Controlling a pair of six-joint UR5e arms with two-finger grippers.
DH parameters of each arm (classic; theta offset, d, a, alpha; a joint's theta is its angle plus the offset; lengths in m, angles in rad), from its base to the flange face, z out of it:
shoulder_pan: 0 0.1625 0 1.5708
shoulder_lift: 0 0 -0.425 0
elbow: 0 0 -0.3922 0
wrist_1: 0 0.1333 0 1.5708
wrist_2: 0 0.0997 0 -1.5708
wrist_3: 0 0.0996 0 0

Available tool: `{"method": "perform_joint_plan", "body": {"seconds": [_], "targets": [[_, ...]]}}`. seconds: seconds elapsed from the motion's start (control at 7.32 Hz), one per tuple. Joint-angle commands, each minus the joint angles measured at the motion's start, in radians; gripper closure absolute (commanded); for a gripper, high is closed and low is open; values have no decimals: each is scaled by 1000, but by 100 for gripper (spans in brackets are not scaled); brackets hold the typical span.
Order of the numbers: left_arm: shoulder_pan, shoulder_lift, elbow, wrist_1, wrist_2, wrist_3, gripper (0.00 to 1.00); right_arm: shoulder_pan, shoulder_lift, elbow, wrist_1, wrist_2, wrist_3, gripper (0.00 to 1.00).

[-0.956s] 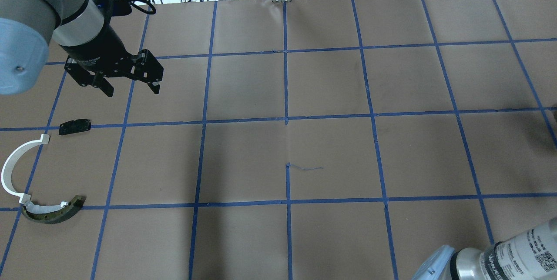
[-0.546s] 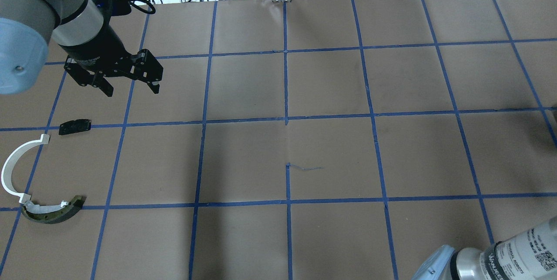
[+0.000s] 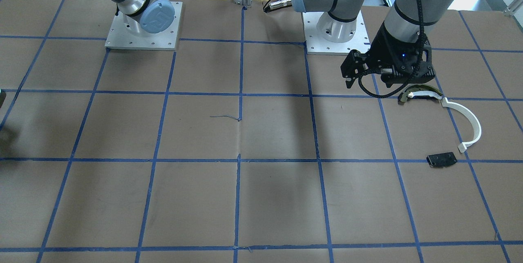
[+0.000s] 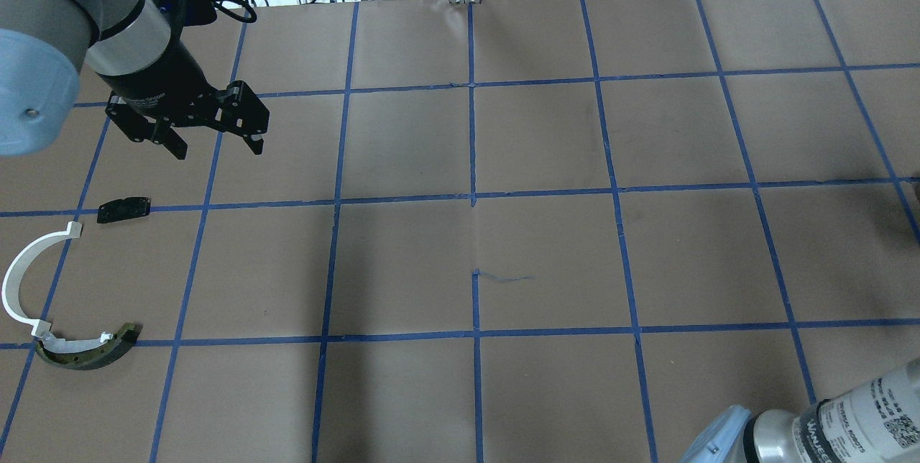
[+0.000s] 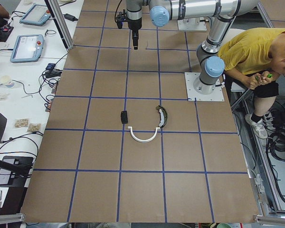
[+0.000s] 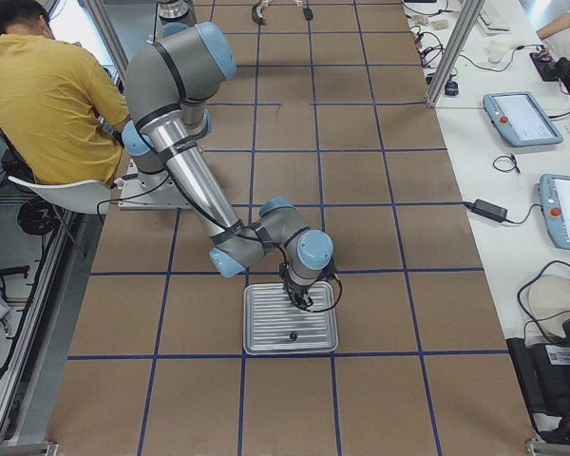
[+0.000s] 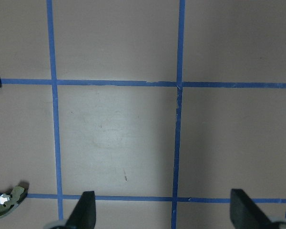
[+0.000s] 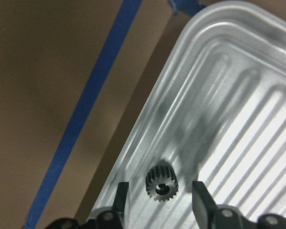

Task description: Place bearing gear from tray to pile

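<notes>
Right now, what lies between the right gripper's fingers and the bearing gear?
Only bare tray metal. In the right wrist view, the bearing gear lies in the gap of the open right gripper, with tray showing on each side.

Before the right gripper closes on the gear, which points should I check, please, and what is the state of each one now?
1. Right gripper open, with one finger on each side of the bearing gear: ok.
2. Gear lying in the tray and touching neither finger: ok.
3. Fingers low enough to grip the gear: cannot tell.
4. Left gripper open and holding nothing: ok.
5. Left gripper apart from the pile, touching none of its parts: ok.
</notes>
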Motion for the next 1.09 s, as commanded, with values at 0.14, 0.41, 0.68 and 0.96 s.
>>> {"method": "perform_joint_plan", "body": {"seconds": [0.14, 0.41, 0.68, 0.96], "targets": [[0, 0, -1, 1, 0, 0, 0, 0, 2, 1, 0, 5, -1, 59], [0, 0, -1, 1, 0, 0, 0, 0, -2, -3, 0, 3, 7, 72], [0, 0, -4, 1, 0, 0, 0, 6, -18, -3, 8, -12, 24, 90], [0, 0, -2, 1, 0, 2, 0, 11, -41, 0, 12, -20, 24, 100]]}}
